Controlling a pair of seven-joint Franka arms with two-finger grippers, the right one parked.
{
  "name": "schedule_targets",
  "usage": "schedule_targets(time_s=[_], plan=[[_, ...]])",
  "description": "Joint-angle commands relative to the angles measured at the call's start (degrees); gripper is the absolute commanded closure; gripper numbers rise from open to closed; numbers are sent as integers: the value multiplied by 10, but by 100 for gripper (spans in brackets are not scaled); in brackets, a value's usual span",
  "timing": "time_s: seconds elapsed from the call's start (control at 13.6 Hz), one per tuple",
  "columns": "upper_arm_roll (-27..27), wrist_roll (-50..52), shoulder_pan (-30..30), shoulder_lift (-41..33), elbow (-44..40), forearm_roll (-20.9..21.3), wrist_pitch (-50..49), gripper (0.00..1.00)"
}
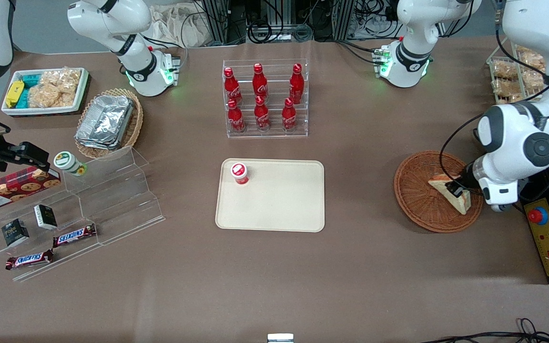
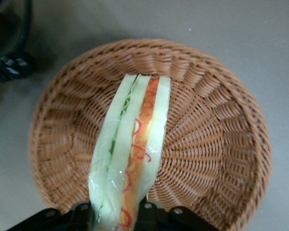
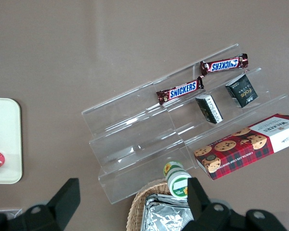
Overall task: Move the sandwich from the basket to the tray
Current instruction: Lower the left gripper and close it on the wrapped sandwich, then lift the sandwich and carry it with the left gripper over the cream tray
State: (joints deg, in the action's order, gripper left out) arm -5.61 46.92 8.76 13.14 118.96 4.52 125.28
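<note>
The sandwich is a pale bread wedge with red and green filling along its edge, standing on edge in the round reddish-brown woven basket at the working arm's end of the table. My gripper is over the basket, shut on the sandwich, with one black finger on each bread face. The basket's weave shows all around the wedge. I cannot tell whether the sandwich still touches the basket floor. The beige tray lies flat at mid-table, toward the parked arm from the basket.
A small red-capped cup stands on the tray's corner. A clear rack of red bottles stands farther from the front camera than the tray. A yellow control box with a red button lies beside the basket. Clear snack steps are at the parked arm's end.
</note>
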Motion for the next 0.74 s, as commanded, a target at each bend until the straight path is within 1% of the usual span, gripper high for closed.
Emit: schedule_targets(time_s=[0.0,0.07,0.15,0.29,0.44,0.59,0.66], plan=[[-16,-21,-7,-7,-104,-10,-133,100],[-28,-37,-7,-12,-143,-34,-177,100],[-45,-52,-7,-14,-186,-44,-229,100],[-92,-76,-7,-12,-255,-46,-298,100],[-156,-65,-14,4,-297,-46,-315,100],[-207,-71,-31,28,-299,-44,-303,100],[-232,-66,-39,44,-299,-43,-280,100]])
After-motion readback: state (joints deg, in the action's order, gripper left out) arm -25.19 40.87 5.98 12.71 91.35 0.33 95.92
